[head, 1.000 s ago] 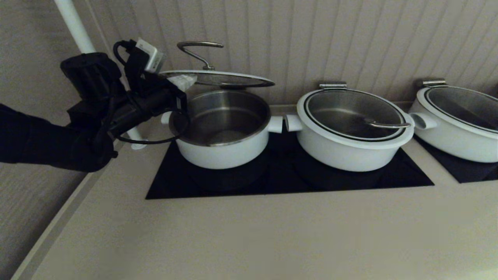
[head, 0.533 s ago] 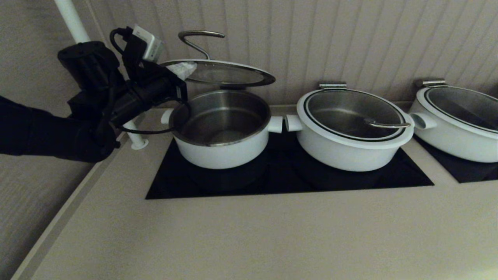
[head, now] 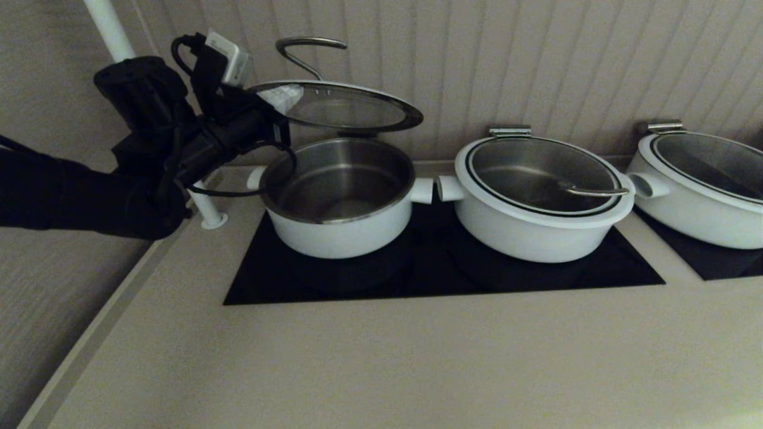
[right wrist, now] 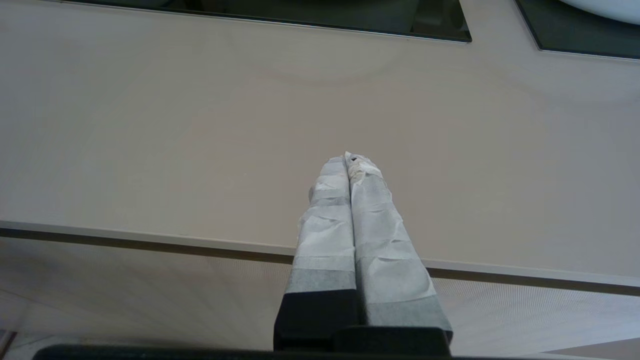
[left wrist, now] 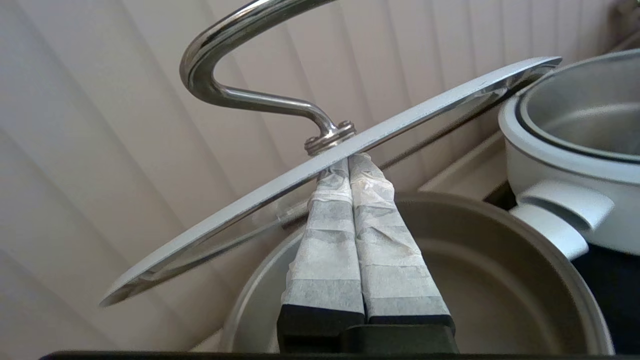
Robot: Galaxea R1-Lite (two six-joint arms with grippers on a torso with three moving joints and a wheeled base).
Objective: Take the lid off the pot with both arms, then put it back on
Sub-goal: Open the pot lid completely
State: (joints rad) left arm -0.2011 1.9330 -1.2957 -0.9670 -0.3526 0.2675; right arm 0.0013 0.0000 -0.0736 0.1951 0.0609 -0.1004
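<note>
The lid (head: 340, 107), glass with a white rim and an arched steel handle (head: 310, 50), hangs tilted above the open pot (head: 343, 196), its left edge raised. My left gripper (head: 285, 95) is shut, and its fingertips press up under the lid's middle. In the left wrist view the closed gripper (left wrist: 350, 162) touches the underside of the lid (left wrist: 425, 111) just below the handle's foot, above the pot (left wrist: 500, 260). My right gripper (right wrist: 350, 160) is shut and empty over the counter's front edge, out of the head view.
A wider white pot with its lid on (head: 539, 196) stands just right of the pot on the black cooktop (head: 441, 280). Another wide pot (head: 703, 185) is at far right. A white pole (head: 205, 208) and the ribbed wall stand close behind.
My left gripper has risen and carried the lid's left edge higher. The lid now stands further above the pot and more tilted. The pots have not moved.
</note>
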